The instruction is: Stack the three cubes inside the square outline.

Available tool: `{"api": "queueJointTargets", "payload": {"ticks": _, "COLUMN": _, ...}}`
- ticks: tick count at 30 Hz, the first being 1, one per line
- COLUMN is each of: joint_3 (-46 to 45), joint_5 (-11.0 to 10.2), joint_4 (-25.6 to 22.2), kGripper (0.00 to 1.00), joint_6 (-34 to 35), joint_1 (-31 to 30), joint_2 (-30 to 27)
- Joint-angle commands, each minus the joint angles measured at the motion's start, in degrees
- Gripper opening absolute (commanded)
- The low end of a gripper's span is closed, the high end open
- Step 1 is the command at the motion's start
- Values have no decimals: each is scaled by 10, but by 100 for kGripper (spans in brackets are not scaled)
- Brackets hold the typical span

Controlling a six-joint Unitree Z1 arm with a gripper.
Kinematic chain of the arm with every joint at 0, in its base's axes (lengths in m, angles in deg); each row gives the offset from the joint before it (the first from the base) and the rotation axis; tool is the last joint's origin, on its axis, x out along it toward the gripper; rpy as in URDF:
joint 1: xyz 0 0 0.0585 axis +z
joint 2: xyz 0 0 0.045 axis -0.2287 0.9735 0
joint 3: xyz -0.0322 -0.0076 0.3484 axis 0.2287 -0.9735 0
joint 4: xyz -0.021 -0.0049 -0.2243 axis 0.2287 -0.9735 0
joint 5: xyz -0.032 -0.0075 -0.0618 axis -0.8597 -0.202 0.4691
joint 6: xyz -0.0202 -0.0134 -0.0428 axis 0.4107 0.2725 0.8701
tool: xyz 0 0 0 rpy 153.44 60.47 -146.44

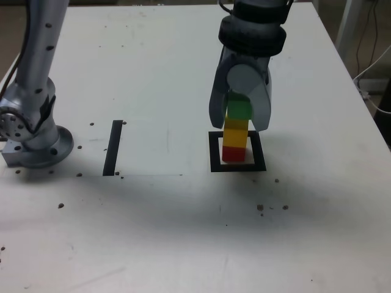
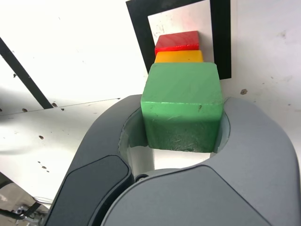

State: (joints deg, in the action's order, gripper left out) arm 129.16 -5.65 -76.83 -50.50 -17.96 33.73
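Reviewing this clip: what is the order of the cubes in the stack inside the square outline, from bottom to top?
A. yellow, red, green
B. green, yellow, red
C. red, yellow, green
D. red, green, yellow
C: in the exterior view the red cube sits on the white centre of the square outline, the yellow cube is on it, and the green cube is on top, between the jaws of the gripper.

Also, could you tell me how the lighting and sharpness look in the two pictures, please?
Exterior view: soft, slightly hazy image; the table is evenly lit, with a broad dim shadow band across it below the square outline. Wrist view: the table is overexposed to near-white, washing out detail, while the green cube is sharp enough to show scuffs; the grey jaws around it look enlarged by closeness.
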Motion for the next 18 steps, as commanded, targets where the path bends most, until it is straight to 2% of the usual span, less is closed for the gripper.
{"api": "queueJointTargets", "payload": {"ticks": 1, "joint_3": -2, "joint_5": 2, "joint_4": 2, "kGripper": 21, "joint_6": -1, "joint_1": -3, "joint_2": 2}}
{"api": "queueJointTargets", "payload": {"ticks": 18, "joint_3": -20, "joint_5": 8, "joint_4": 10, "kGripper": 22, "joint_6": -1, "joint_1": -4, "joint_2": 1}}
